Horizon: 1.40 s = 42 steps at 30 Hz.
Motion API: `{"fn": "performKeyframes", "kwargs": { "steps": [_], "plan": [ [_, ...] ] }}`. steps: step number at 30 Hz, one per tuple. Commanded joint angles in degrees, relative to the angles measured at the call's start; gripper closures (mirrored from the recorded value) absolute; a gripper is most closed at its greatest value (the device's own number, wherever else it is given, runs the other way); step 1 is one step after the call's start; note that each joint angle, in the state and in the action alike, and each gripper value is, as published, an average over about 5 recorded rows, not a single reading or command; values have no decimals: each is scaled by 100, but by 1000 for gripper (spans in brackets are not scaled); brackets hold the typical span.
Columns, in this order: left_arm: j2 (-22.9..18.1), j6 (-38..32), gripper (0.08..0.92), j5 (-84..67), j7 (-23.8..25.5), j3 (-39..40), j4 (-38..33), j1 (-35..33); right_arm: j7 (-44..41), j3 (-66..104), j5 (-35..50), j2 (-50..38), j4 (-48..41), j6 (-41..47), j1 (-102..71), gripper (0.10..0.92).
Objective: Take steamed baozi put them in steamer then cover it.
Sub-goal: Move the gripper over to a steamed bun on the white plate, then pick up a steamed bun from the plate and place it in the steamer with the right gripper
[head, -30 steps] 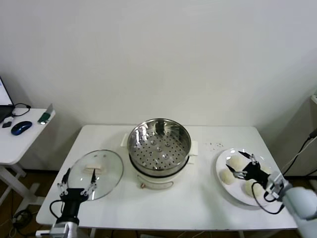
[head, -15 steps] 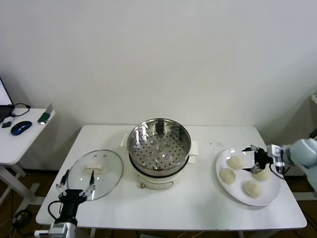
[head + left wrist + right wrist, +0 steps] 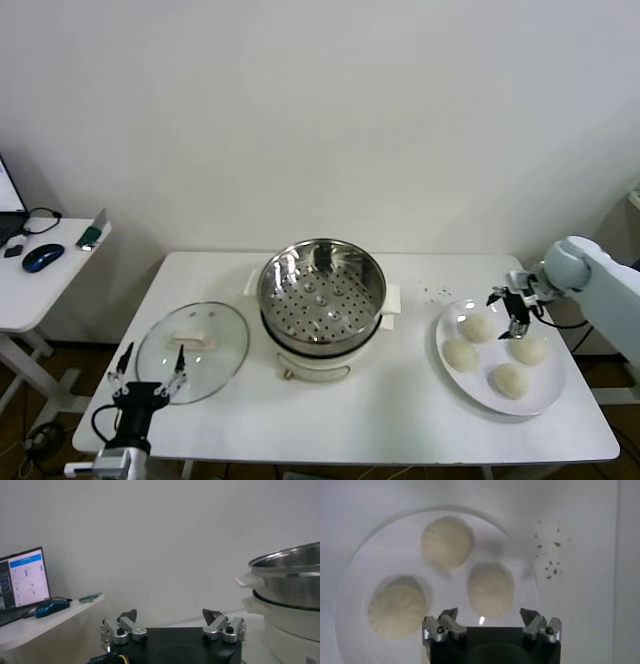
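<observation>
While over the baozi [image 3: 478, 327] plate [image 3: 545, 395], right pincer [image 3: 512, 309] (prongs apart), downward-pointing.

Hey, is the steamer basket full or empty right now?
Empty. The steamer shows only its bare perforated floor; all four baozi sit on the white plate, and the lid lies beside it.

White table [image 3: 400, 410], steamer [image 3: 322, 290], cover [image 3: 193, 350] (glass), plate [image 3: 545, 390], crumbs [image 3: 432, 293]
</observation>
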<state>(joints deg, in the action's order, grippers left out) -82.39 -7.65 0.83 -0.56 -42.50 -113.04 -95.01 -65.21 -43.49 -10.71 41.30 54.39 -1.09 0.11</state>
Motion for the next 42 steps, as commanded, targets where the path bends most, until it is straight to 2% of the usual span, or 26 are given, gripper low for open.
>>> {"fn": "performKeyframes", "kwargs": {
  "steps": [1, 11, 19, 32, 37, 42],
  "plan": [
    [-1, 12, 177, -53, -4, -9, 26, 7, -142, -823, -146, 536, -606, -14, 549, 203],
    [23, 32, 177, -149, -50, -33, 132, 26, -6, -614, -304, 992, -1171, -168, 310, 203],
    [36, 44, 177, -135, -51, -35, 151, 61, -27, -626, -315, 1087, -1282, -224, 282, 205],
    [46, 29, 177, -139, -65, -62, 141, 26, -131, -657, -278, 1073, -1275, -263, 330, 340],
    [43, 18, 177, -141, -67, -67, 131, -4, -145, -719, -126, 988, -1131, -300, 475, 354],
    [50, 15, 177, -143, -66, -67, 92, -40, -344, -1216, 345, 897, -843, -647, 1349, 349]
  ]
}}
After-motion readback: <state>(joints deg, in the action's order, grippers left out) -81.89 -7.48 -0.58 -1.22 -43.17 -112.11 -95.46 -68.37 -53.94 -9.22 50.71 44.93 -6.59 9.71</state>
